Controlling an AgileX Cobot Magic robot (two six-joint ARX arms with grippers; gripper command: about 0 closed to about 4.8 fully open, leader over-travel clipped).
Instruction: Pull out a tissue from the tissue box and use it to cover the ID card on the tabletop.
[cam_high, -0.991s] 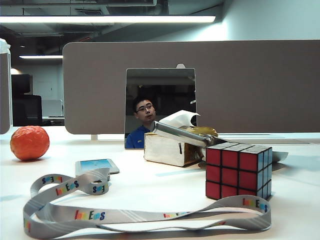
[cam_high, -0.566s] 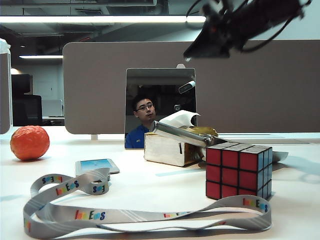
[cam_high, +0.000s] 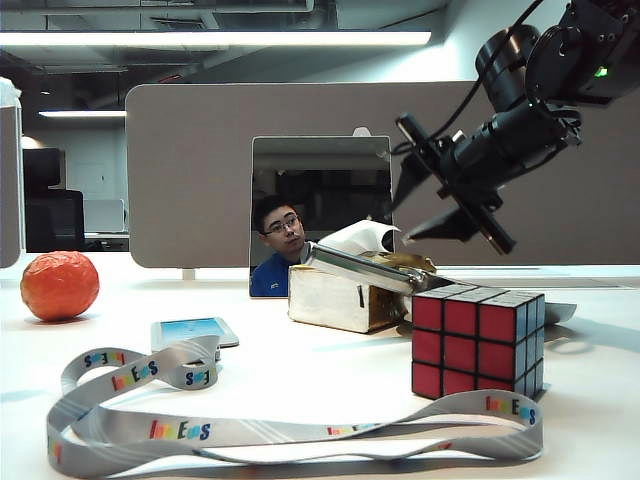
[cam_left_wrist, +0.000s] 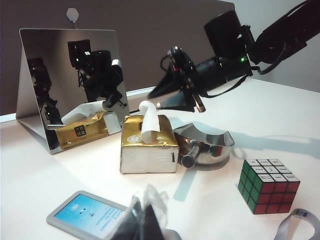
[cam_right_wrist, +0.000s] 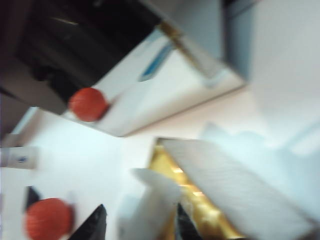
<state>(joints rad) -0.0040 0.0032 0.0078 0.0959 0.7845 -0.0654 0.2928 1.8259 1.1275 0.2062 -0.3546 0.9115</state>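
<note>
The gold tissue box (cam_high: 333, 297) stands in the middle of the white tabletop (cam_high: 300, 380), and a white tissue (cam_high: 358, 238) sticks up from its top. My right gripper (cam_high: 408, 215) hangs open just above and to the right of that tissue. In the right wrist view the tissue (cam_right_wrist: 150, 200) rises between the two dark fingers (cam_right_wrist: 95, 226) without touching them. The light blue ID card (cam_high: 195, 331) lies flat to the left of the box. My left gripper (cam_left_wrist: 146, 220) is held level well above the table, blurred, with its fingers together and nothing in them.
A red-and-blue Rubik's cube (cam_high: 478, 340) sits front right. The grey lanyard (cam_high: 250, 432) loops along the front. An orange ball (cam_high: 59, 286) lies far left. A shiny metal scoop (cam_high: 365, 267) leans by the box, and a mirror (cam_high: 320, 190) stands behind it.
My right arm has come in from the upper right and dropped towards the tissue box. Its jaws now stand open. Nothing on the table has moved.
</note>
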